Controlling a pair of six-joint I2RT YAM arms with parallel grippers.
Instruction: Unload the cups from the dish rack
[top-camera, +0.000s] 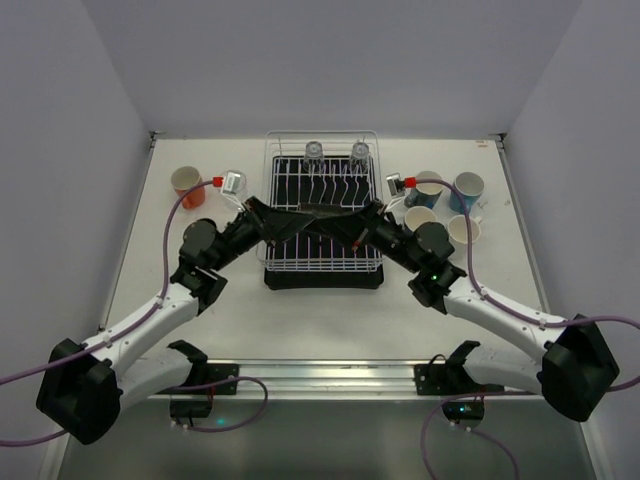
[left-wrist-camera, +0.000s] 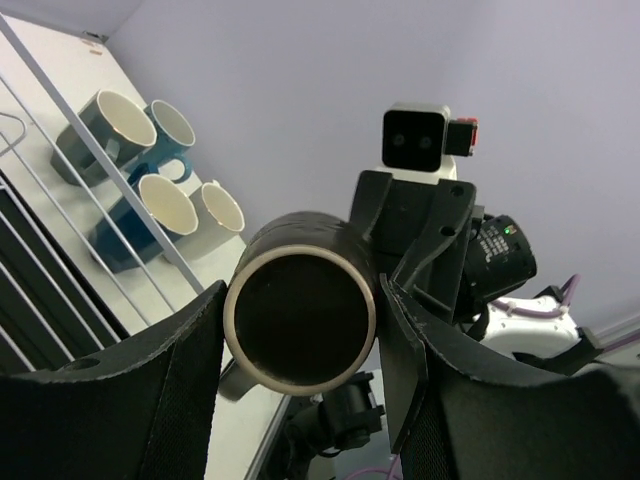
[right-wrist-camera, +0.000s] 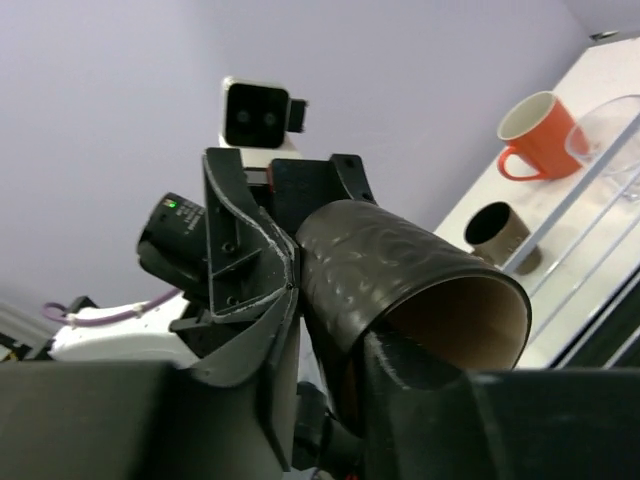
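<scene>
A dark brown cup (top-camera: 316, 211) hangs on its side above the dish rack (top-camera: 322, 268), held between both grippers. My left gripper (top-camera: 292, 220) is shut on its base end; in the left wrist view the cup's round end (left-wrist-camera: 300, 318) fills the gap between the fingers (left-wrist-camera: 160, 400). My right gripper (top-camera: 350, 226) grips the mouth end. In the right wrist view the embossed cup (right-wrist-camera: 400, 270) has one finger pressed on its outside and the other inside its mouth. Two clear glass cups (top-camera: 313, 152) (top-camera: 360, 152) stand at the rack's far end.
An orange cup (top-camera: 187, 186) stands left of the rack; the right wrist view shows a tan cup (right-wrist-camera: 498, 232) beside it. Right of the rack stand several cups: teal (top-camera: 430, 185), blue (top-camera: 466, 190), white and grey. White walls enclose the table.
</scene>
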